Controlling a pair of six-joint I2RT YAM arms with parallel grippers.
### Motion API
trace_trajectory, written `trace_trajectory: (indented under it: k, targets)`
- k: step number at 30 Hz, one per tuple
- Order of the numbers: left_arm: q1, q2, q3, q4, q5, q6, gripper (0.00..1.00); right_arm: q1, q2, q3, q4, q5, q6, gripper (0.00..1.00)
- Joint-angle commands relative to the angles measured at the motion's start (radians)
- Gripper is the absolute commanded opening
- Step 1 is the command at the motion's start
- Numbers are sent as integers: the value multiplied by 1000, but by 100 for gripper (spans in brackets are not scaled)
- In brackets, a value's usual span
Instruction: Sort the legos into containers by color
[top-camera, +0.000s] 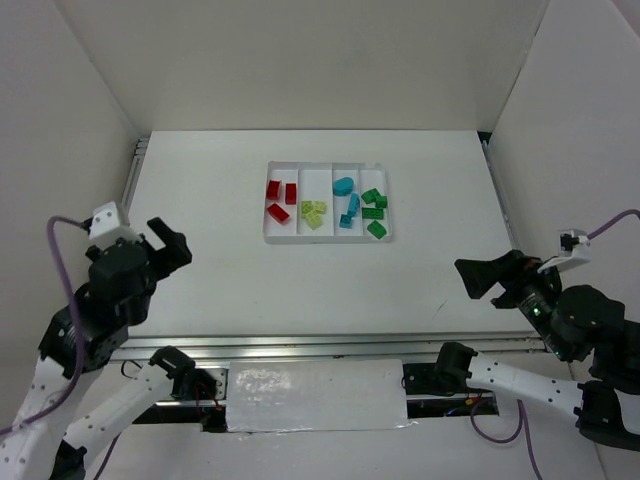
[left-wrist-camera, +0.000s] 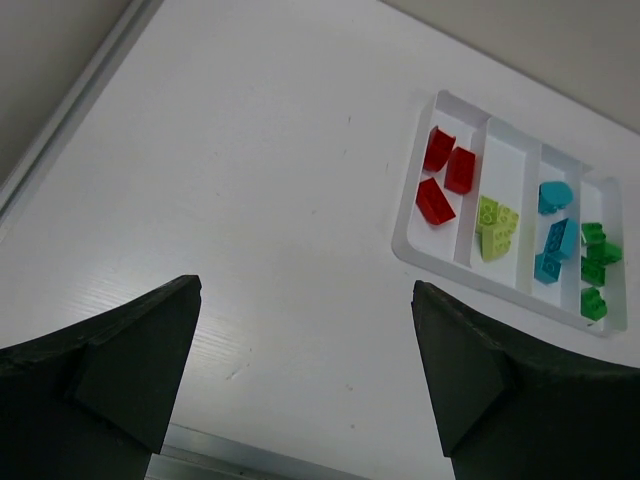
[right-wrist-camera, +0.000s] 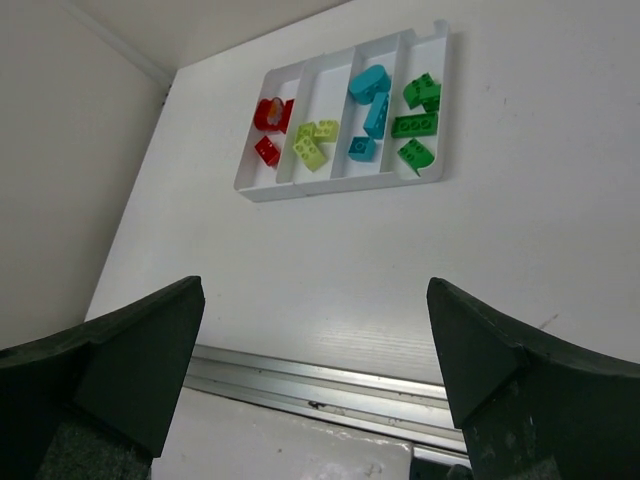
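The white tray (top-camera: 328, 240) with four narrow compartments sits at the table's far middle. From left to right the compartments hold red bricks (top-camera: 279, 198), pale yellow-green bricks (top-camera: 313, 213), cyan bricks (top-camera: 347, 203) and green bricks (top-camera: 374, 211). No loose brick shows on the table. My left gripper (top-camera: 172, 246) is open and empty, high at the near left, well short of the tray. My right gripper (top-camera: 468, 278) is open and empty at the near right. The left wrist view shows the tray (left-wrist-camera: 500, 284) far ahead of the open left gripper (left-wrist-camera: 306, 285). The right wrist view shows the tray (right-wrist-camera: 340, 186) beyond the open right gripper (right-wrist-camera: 316, 282).
White walls enclose the table on three sides. A metal rail (top-camera: 320, 347) runs along the table's near edge, with a white padded strip (top-camera: 315, 395) below it between the arm bases. A rail (top-camera: 133, 170) lines the left edge.
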Motion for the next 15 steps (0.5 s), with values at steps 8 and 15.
trace_trajectory:
  k: [8, 15]
  targets:
    - [1, -276, -173, 68, -26, 66, 100, -4, -182, -66, 9, 32, -60, 100]
    - [12, -245, -184, 66, 0, 69, 100, -4, -158, -78, 21, 31, -49, 100]
